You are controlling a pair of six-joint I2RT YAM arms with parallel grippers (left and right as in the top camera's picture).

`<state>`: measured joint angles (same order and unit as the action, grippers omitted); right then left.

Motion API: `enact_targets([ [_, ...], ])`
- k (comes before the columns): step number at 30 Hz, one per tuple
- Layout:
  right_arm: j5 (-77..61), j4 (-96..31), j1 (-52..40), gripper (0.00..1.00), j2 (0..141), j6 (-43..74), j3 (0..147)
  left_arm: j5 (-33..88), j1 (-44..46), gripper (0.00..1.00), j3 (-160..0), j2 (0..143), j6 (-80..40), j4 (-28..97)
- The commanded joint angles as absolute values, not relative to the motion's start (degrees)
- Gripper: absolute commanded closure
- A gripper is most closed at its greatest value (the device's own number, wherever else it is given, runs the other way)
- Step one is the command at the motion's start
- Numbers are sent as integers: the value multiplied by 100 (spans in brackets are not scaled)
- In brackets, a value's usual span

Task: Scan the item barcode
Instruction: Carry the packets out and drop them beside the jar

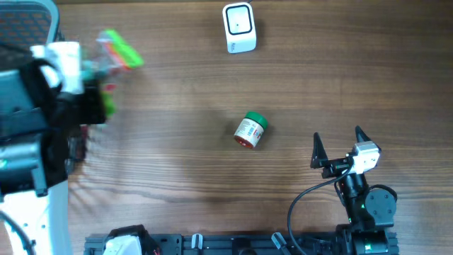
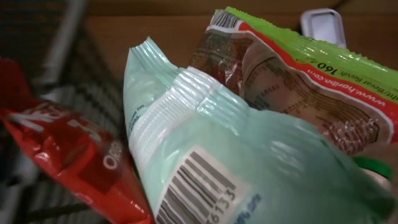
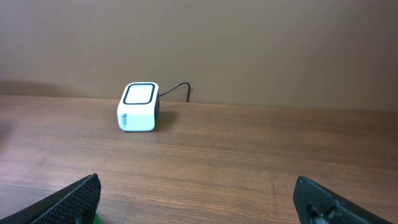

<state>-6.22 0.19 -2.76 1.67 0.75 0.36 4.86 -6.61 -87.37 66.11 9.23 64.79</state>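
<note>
A pale green packet (image 2: 249,155) with a white barcode label (image 2: 199,190) fills the left wrist view, and my left gripper (image 1: 98,71) is shut on it; the fingers themselves are hidden behind it. A green and red sweets bag (image 2: 311,81) lies against it, and both show as a blurred bundle (image 1: 117,49) at the table's left. The white scanner (image 1: 238,27) stands at the back centre, seen too as the scanner (image 3: 138,107) and the scanner (image 2: 323,25). My right gripper (image 1: 338,145) stands open at the front right with nothing between its fingers.
A small jar with a green lid (image 1: 250,130) lies on its side mid-table. A red packet (image 2: 68,149) shows beside the held one in the left wrist view. A mesh basket (image 1: 28,21) stands at the far left. The scanner's cable (image 3: 177,88) runs behind it.
</note>
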Motion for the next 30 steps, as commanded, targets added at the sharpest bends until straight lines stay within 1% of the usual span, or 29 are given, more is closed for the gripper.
enact_targets([
  [1,-648,38,-239,0,172,43,30,545,255,96,-8619,7041,259,6477],
  [5,-650,38,-239,0,172,40,30,475,884,96,-8261,7776,252,6453],
  [8,-648,38,-239,0,172,40,30,272,1190,96,-8121,8471,252,6455],
  [12,-650,38,-239,0,172,40,30,228,1424,93,-8121,9341,257,6276],
  [16,-650,38,-239,0,172,38,30,235,1559,92,-8121,9931,294,6062],
  [18,-648,38,-239,0,172,40,30,233,1632,89,-8121,10097,294,6064],
  [19,-650,38,-239,0,172,40,30,237,1671,83,-8121,10141,294,6064],
  [20,-648,38,-239,0,172,40,30,235,1706,66,-8121,10147,296,6064],
  [21,-648,38,-239,0,172,40,30,235,1726,34,-8121,10147,296,6062],
  [22,-650,38,-239,0,172,38,30,235,1754,14,-8125,10136,296,6062],
  [23,-650,38,-239,0,172,38,30,235,1776,1,-8128,10121,296,6066],
  [26,-648,38,-239,0,172,40,30,252,1855,0,-8130,10103,572,6104],
  [30,-648,38,-239,0,172,40,30,279,1909,0,-8138,10057,598,6132],
])
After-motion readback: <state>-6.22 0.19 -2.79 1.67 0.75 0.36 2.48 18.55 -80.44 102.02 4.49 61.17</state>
